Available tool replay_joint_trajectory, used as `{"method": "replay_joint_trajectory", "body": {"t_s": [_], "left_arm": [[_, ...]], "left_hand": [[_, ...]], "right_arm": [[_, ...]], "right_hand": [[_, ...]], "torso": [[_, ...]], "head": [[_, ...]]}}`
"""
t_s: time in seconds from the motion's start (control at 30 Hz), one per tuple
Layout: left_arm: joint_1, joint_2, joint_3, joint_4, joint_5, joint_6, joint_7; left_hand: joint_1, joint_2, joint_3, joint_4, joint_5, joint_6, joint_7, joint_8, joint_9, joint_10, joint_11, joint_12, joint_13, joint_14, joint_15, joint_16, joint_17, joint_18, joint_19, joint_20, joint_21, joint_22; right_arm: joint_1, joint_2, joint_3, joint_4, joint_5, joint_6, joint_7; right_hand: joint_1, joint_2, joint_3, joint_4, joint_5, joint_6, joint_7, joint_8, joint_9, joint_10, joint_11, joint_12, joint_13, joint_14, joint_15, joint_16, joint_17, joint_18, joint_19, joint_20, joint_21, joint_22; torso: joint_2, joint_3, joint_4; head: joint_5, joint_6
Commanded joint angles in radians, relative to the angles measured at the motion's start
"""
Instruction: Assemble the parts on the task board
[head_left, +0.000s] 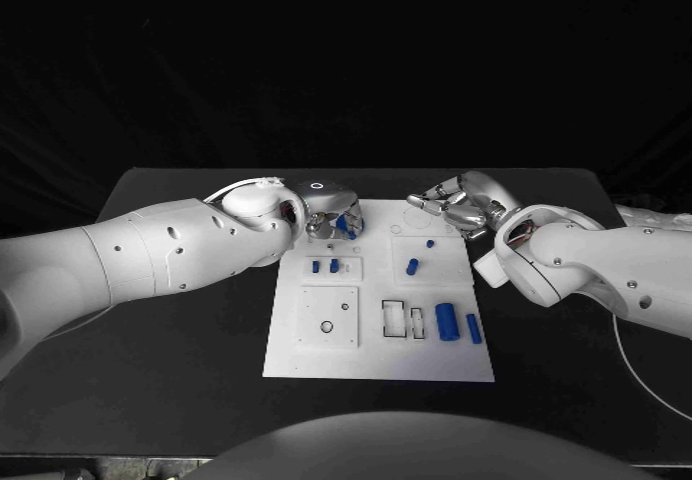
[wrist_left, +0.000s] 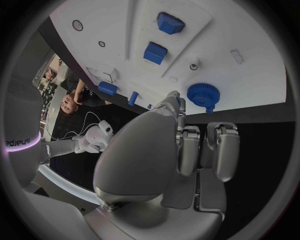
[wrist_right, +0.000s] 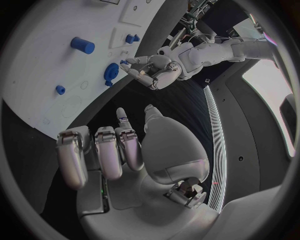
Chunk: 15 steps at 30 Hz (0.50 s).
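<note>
The task board (head_left: 378, 345) lies at the centre of the dark surface (head_left: 173, 340). At its 12 o'clock edge, toward 11, you see a blue toothed wheel (wrist_left: 203, 94) standing on the board. Your left hand (head_left: 329, 212) hovers over it; one fingertip (wrist_left: 177, 101) sits just beside the wheel, and you cannot tell whether it touches. The fingers are partly curled and hold nothing that you can see. Your right hand (head_left: 459, 212) waits at the board's 1 o'clock corner, fingers loosely apart and empty. Two blue cylinders (head_left: 456, 324) lie at 4 o'clock, and small blue pegs (head_left: 325, 266) stand left of centre. Expect these parts to be light, rigid plastic and smooth enough to slip. Pinch the wheel across its toothed rim, and each cylinder across its middle.
</note>
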Motion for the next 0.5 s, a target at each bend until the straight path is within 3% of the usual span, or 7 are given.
{"method": "replay_joint_trajectory", "body": {"t_s": [0.03,0.5], "left_arm": [[0.003,-0.012,0.001,0.015,0.004,-0.043,0.036],[0.006,-0.081,-0.001,0.071,0.018,0.030,0.025]], "left_hand": [[-0.010,0.004,0.003,0.003,0.005,0.006,-0.001,0.003,0.001,0.007,0.000,-0.004,-0.001,0.106,0.002,0.003,0.263,-0.015,0.103,-0.004,0.006,0.264],[-0.013,0.004,0.010,0.002,0.005,0.001,0.000,-0.002,-0.001,0.002,0.001,-0.014,-0.002,0.106,0.003,0.003,0.263,-0.015,0.103,-0.004,0.006,0.264]], "right_arm": [[-0.001,0.001,0.000,-0.001,-0.002,0.014,0.001],[-0.001,0.004,0.000,-0.003,-0.002,0.017,0.000]], "right_hand": [[0.001,0.007,-0.005,-0.001,0.001,-0.004,0.000,0.006,0.001,0.105,-0.003,-0.005,0.262,0.106,-0.006,0.004,0.263,-0.014,0.107,-0.004,0.004,0.263],[0.001,0.007,-0.006,-0.001,0.001,-0.004,0.001,0.006,0.001,0.105,-0.003,-0.005,0.262,0.106,-0.005,0.004,0.263,-0.014,0.107,-0.004,0.004,0.263]], "torso": [[0.001,-0.0004,0.0009],[0.000,-0.0009,-0.0008]], "head": [[0.000,0.000],[0.005,0.000]]}}
